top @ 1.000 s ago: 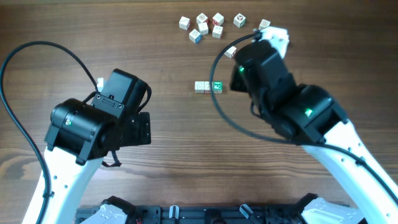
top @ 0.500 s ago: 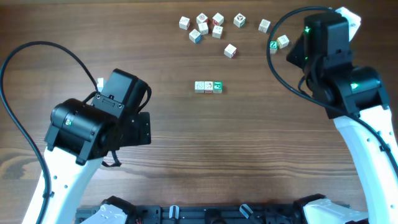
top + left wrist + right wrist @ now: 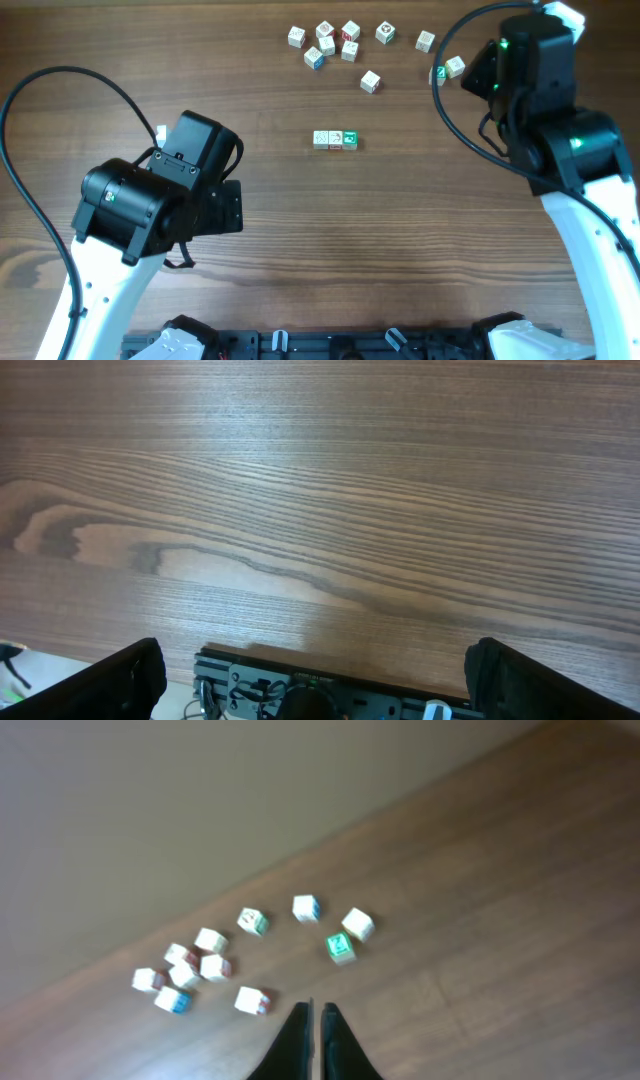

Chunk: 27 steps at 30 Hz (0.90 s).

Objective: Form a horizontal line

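Right gripper (image 3: 311, 1038), fingers pressed together, is hovering above scattered cubes (image 3: 215, 966), drawn back to the right from the horizontal line (image 3: 335, 140) at centre; left gripper (image 3: 320, 678) is idling, fingers spread.

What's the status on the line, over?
Left pincer open, empty. Right pincer shut, empty. Three-cube row touching, level, mid-table. Loose cubes clustered beyond it, apart.
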Each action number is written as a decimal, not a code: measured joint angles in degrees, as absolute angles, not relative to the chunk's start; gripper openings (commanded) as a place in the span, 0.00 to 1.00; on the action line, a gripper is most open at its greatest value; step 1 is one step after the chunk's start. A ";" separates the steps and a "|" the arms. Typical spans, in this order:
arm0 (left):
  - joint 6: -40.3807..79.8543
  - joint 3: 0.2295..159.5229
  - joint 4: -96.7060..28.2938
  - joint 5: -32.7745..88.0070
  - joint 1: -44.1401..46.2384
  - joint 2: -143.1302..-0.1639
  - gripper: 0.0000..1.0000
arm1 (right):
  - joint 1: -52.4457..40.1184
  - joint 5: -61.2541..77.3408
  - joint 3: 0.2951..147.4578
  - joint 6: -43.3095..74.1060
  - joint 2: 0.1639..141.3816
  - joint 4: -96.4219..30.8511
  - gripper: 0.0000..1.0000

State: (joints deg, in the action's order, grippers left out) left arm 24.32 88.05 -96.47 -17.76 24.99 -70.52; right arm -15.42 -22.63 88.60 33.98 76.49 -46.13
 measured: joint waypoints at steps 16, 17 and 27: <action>24.32 88.05 -96.47 -17.76 24.99 -70.52 1.00 | -15.42 -26.02 89.30 33.12 56.55 -59.00 1.00; 24.29 88.05 -96.47 -17.76 24.99 -70.52 1.00 | -15.42 -26.76 89.30 33.10 56.73 -59.94 1.00; 24.32 88.05 -96.47 -17.74 24.99 -70.52 1.00 | -16.64 -32.25 87.70 33.12 53.63 -59.46 1.00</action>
